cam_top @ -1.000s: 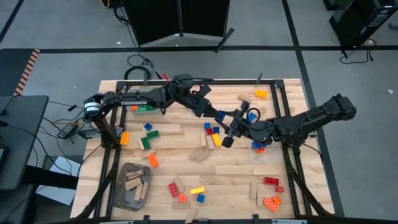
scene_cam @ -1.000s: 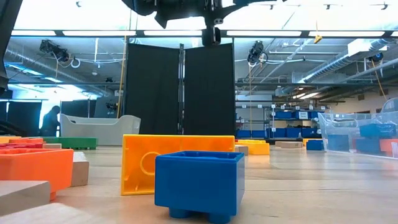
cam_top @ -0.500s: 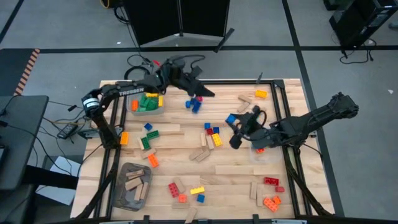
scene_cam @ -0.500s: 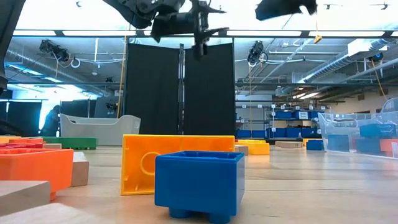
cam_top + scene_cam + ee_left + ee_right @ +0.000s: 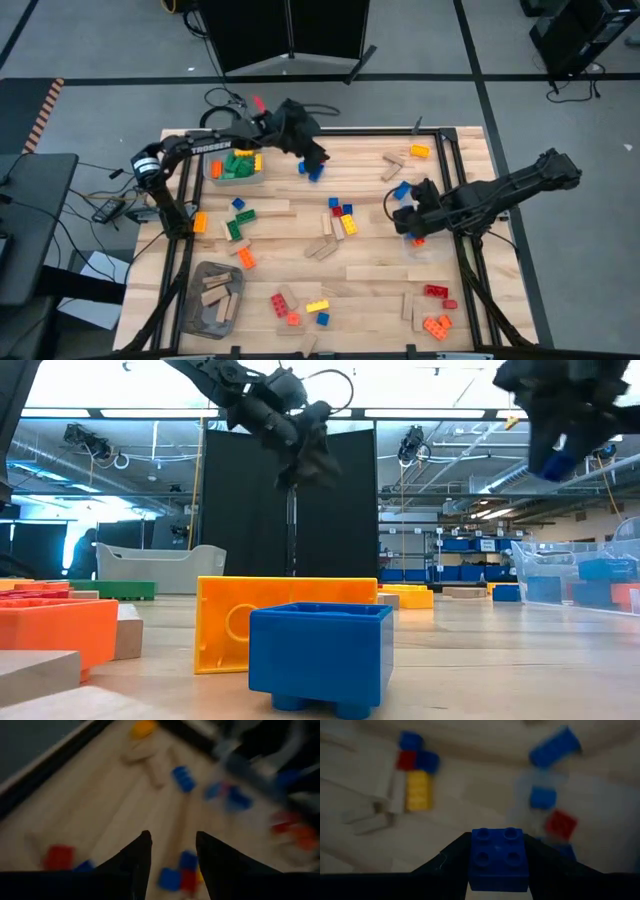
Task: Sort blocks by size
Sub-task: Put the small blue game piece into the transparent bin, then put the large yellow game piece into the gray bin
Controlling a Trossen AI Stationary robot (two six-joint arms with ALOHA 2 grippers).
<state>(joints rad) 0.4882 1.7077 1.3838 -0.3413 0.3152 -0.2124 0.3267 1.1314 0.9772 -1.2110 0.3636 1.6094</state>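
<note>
From above, the table (image 5: 300,262) carries the blocks (image 5: 340,218) strewn from its far edge to its near edge, and the sorting looks only partly done: a clear bin (image 5: 236,167) near the far left corner holds green and yellow bricks, a grey bin (image 5: 212,298) at the near left corner holds tan wooden pieces, and a second clear bin (image 5: 424,240) by the right edge holds a few blue and red bricks, while clusters remain loose at mid-table, along the near edge and in the near right corner. The left gripper (image 5: 312,157) hangs over the far edge beside a loose blue brick; the right gripper (image 5: 403,215) hangs near the right edge, just beside that second bin. From table height, a blue square brick (image 5: 322,655) and an orange one (image 5: 285,618) lie unsorted in front, with both arms raised above. The left wrist view shows its fingers (image 5: 137,862) parted with nothing between them, loose bricks lying below. The right wrist view shows its fingers (image 5: 447,855) clamped on a blue four-stud brick (image 5: 498,857), held above the table near the bin's blue and red contents, so this brick appears bound for that bin.
</note>
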